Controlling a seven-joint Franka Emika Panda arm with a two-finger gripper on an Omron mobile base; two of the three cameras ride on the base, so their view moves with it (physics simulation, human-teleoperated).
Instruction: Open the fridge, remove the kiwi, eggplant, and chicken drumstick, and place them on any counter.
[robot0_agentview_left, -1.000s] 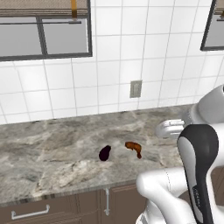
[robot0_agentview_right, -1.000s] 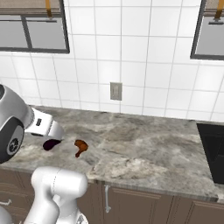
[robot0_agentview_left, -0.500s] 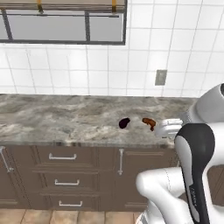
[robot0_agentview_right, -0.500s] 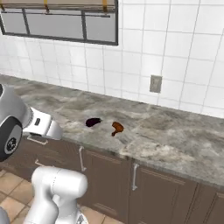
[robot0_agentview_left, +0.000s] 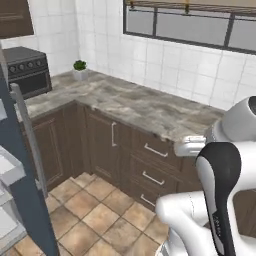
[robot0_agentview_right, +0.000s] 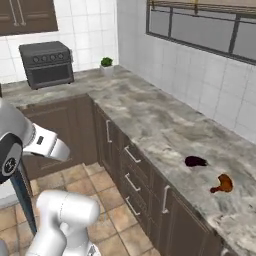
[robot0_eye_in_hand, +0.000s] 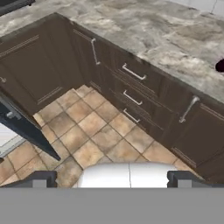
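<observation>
while the fridge (robot0_agentview_left: 22, 165) stands with its slate-blue door swung open at the left edge of the left base view, white shelves showing behind it, the eggplant (robot0_agentview_right: 195, 161) and the chicken drumstick (robot0_agentview_right: 223, 183) lie near each other on the marbled desk (robot0_agentview_right: 150, 117) at the right of the right base view, apart and not touching. two of three foods thus appear delivered; the kiwi cannot be located, so its retrieval is judged outstanding. the pincer (robot0_eye_in_hand: 112, 178) hangs above the tiled floor (robot0_eye_in_hand: 92, 131), jaws spread fully wide, holding and touching nothing.
</observation>
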